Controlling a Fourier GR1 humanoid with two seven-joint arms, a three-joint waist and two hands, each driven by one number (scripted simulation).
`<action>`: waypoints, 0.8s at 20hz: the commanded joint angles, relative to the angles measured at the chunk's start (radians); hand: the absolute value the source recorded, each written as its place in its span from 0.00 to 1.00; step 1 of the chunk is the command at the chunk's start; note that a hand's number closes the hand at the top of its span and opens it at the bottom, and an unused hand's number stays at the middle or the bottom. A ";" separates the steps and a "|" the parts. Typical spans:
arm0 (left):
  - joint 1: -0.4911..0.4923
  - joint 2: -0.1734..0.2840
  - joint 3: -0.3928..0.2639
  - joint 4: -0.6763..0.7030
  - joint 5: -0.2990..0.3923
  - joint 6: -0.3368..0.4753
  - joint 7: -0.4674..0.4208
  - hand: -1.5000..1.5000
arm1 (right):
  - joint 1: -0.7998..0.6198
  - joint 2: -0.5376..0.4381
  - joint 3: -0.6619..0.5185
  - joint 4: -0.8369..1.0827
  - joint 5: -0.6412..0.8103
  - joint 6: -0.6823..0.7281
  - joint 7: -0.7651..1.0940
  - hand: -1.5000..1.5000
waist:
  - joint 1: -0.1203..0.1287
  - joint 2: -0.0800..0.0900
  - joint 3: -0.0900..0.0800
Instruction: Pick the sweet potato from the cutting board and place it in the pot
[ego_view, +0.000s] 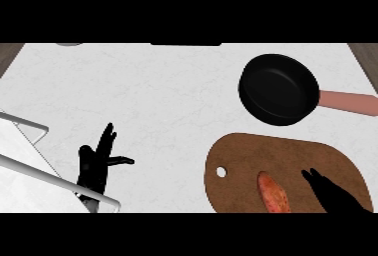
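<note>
The counter is white with faint grey marble lines. Strips of brown wood show at both top corners. At the far edge sit a dark flat shape and a small pale round thing; I cannot tell what they are.

A brown cutting board with 1 small hole lies at the lower right. The sweet potato lies on it, long and orange, near the bottom edge. The black pot with a pink handle sits beyond the board, apart from it. Nothing is in the pot.

The right hand hangs over the board, just beside the sweet potato but not touching it. Its fingers are straight and hold nothing.

The left hand rests at the lower left, fingers up and spread, holding nothing. Next to it is a white rack with pale bars.
</note>
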 joint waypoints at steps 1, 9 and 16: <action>-0.048 0.233 0.116 0.043 -0.046 -0.018 0.107 0.50 | -0.037 0.032 0.017 0.002 0.004 0.034 0.101 0.00 | 0.016 0.002 0.012; -0.057 0.226 0.116 0.073 -0.036 -0.046 0.104 0.50 | -0.093 0.101 0.070 0.100 0.078 0.049 0.098 0.00 | 0.011 0.003 0.012; -0.064 0.224 0.131 0.052 -0.047 -0.049 0.120 0.50 | -0.110 0.181 0.086 0.232 0.083 0.040 0.087 0.00 | 0.016 0.005 0.013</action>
